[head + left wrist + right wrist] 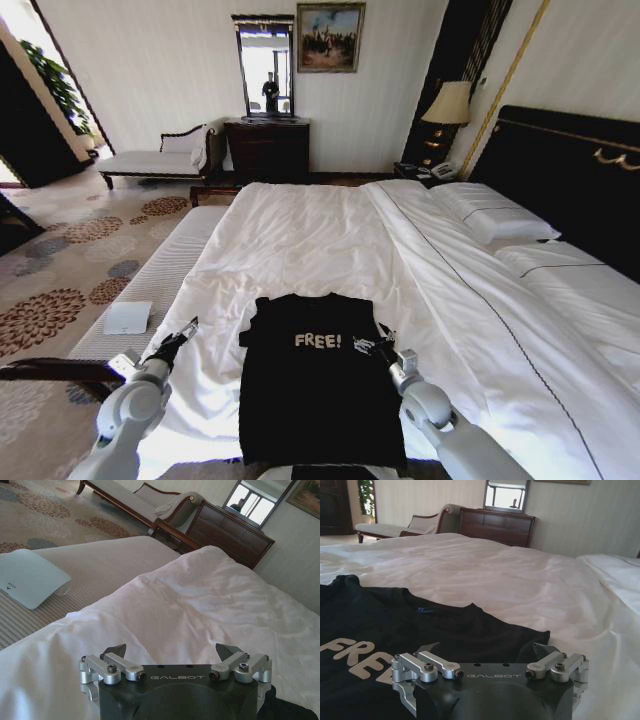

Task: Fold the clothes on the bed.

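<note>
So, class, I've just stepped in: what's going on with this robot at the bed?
A two-armed robot stands at the side of a big white bed with a black "FREE!" T-shirt laid out flat in front of it. The left gripper hovers open over the bedding beside the shirt's left edge. The right gripper sits open at the shirt's right shoulder, holding nothing. The sleeves look tucked in, but the body of the shirt is not yet folded.

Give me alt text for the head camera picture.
A black T-shirt lies flat on a white bed, with the left gripper and right gripper, both open, at its sides.
</note>
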